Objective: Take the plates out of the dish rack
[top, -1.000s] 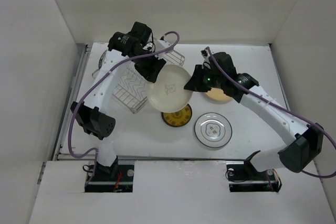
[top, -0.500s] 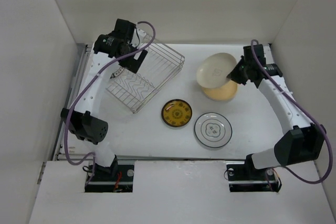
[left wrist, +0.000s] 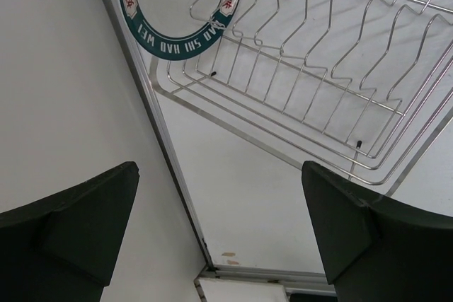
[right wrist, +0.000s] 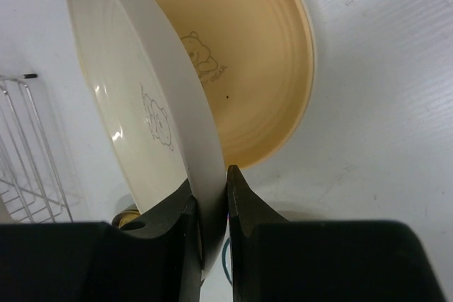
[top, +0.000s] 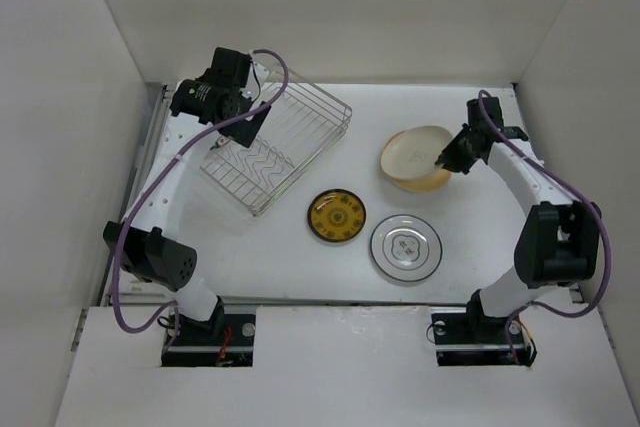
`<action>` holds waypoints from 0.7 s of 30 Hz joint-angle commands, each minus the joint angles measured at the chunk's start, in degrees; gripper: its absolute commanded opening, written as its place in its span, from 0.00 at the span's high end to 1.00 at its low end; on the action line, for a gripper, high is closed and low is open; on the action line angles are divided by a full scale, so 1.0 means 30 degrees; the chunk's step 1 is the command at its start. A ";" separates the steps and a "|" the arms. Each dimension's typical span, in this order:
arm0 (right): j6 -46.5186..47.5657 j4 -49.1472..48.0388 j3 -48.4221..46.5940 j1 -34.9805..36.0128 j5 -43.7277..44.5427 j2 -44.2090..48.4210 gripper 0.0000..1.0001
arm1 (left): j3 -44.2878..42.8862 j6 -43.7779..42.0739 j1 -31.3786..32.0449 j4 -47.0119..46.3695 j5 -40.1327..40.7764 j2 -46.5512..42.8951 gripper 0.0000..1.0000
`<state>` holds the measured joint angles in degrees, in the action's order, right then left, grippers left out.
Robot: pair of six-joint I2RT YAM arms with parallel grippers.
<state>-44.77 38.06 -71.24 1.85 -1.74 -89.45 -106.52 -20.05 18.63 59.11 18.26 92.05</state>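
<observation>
The table (top: pixel 480 287) now carries three plates lying flat, and a fourth is almost down. The dish rack (top: pixel 290 137) sits slantwise toward the far-left corner, and its zigzag slots show bare wire now that the cream plate (top: pixel 408 145) has left it.

A second ago both my arms met over the middle of the table with that plate between them. Since then it has crossed to the far-right part of the table. It hangs tilted over the tan plate (top: pixel 422 183), which lies flat there. I cannot tell whether its lower edge touches the tan one yet.

Nearer the front edge, the yellow patterned plate (top: pixel 337 215) and the white patterned plate (top: pixel 405 246) lie side by side.

Past the rack's end wires I can see a plate with a teal lettered rim (left wrist: pixel 180 39). I judge that it is the last one to fetch.

My right gripper (right wrist: pixel 212 175) is clamped on the cream plate's rim. My left gripper (left wrist: pixel 219 175) has let go and swung back to the rack's far-left end, its fingers spread wide and holding nothing.

So the handover is done. The next step, I judge, is to lower and release on the right while my left reaches for the teal-rimmed plate.
</observation>
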 commanded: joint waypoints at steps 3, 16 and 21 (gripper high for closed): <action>0.0218 -0.1614 -0.0159 -0.0030 0.0460 -0.0711 1.00 | 0.0057 -0.0142 -0.0088 -0.0485 0.0300 -0.0215 0.01; 0.1214 0.0080 0.1013 -0.0030 0.2481 -0.0772 0.27 | 0.0057 -0.0142 -0.0088 -0.0309 0.0124 -0.0039 0.01; 0.1389 0.1988 0.0544 0.0322 0.4737 0.0429 0.24 | -0.0323 -0.0142 -0.0088 -0.0134 -0.0052 0.0311 0.01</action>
<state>-41.54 40.47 -67.96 2.00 7.18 -92.60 -106.50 -20.32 18.63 58.52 18.13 92.20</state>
